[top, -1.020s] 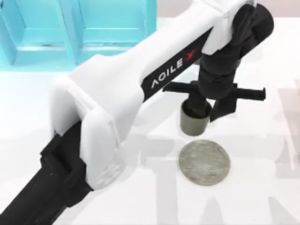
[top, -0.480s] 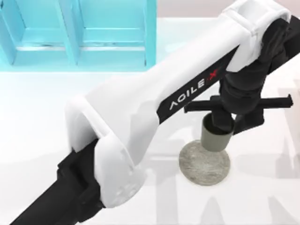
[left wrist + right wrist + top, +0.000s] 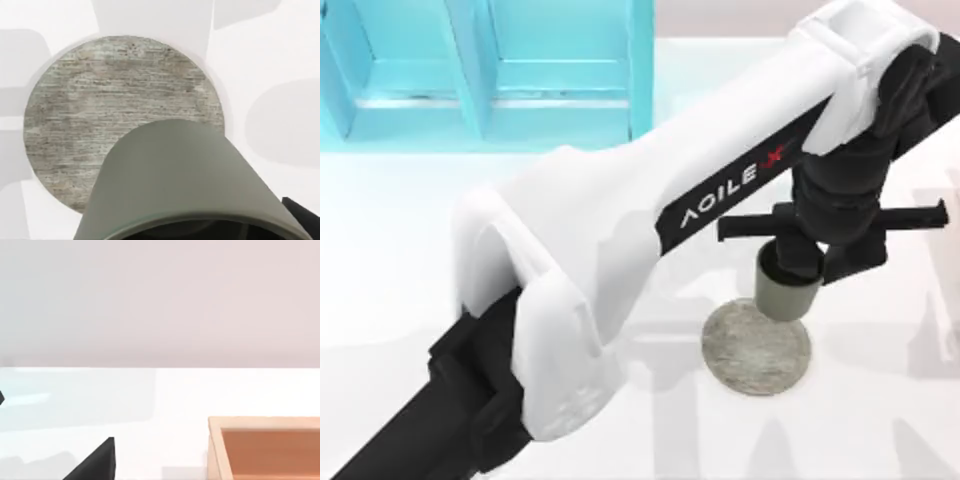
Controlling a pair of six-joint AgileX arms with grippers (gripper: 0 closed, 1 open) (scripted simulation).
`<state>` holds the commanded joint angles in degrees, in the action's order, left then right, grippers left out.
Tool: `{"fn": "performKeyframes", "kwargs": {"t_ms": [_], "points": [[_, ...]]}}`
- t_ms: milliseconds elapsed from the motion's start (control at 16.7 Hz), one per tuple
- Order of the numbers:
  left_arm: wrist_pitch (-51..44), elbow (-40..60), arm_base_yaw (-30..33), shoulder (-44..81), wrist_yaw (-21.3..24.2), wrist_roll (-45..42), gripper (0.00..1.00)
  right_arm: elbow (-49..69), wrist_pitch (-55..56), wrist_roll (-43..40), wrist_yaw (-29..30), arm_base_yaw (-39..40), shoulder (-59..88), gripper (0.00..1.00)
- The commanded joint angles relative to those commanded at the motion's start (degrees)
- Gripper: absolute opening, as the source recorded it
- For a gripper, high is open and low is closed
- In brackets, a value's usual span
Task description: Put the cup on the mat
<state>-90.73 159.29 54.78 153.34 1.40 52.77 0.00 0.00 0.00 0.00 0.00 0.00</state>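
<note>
Top view has your left gripper [image 3: 807,262] clamped on the cup [image 3: 785,295], one finger down inside the rim and the other outside the wall, so it's a wall pinch, not a wrap around the body. The cup hangs over the far edge of the mat [image 3: 756,348], and I can't tell whether its base is touching the disc or just above it.

What I'd worry about: the cup isn't centred. In the left wrist view the cup [image 3: 185,175] covers one edge of the mat [image 3: 100,115] and most of the stone surface lies bare beyond it. Let go here and the base may land half off the disc, then rock or tip. A wall pinch can also drag the cup sideways as the fingers part, especially if the inner finger rubs the wall. If it's above the surface, a drop could bounce it off.

Your right arm is parked; I can't tell how its fingers stand.

Only readable writing is "AGILE" with a red X on the left arm [image 3: 650,210].
</note>
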Motion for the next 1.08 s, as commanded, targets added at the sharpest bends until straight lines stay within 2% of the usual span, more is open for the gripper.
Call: {"fn": "performKeyframes", "kwargs": {"t_ms": [420,600,840,1080], "points": [[15.6,-24.9,-0.2,-6.5,0.2,-0.2,0.0,0.0,0.0,0.0,0.0,0.0,0.0,1.0],[19.1,-28.9,-0.2,-7.9,-0.1,-0.1,0.0,0.0,0.0,0.0,0.0,0.0,0.0,1.0],[19.3,-29.1,-0.2,-7.9,-0.1,-0.1,0.0,0.0,0.0,0.0,0.0,0.0,0.0,1.0],[19.3,-29.1,-0.2,-7.9,-0.1,-0.1,0.3,0.0,0.0,0.0,0.0,0.0,0.0,1.0]]}}
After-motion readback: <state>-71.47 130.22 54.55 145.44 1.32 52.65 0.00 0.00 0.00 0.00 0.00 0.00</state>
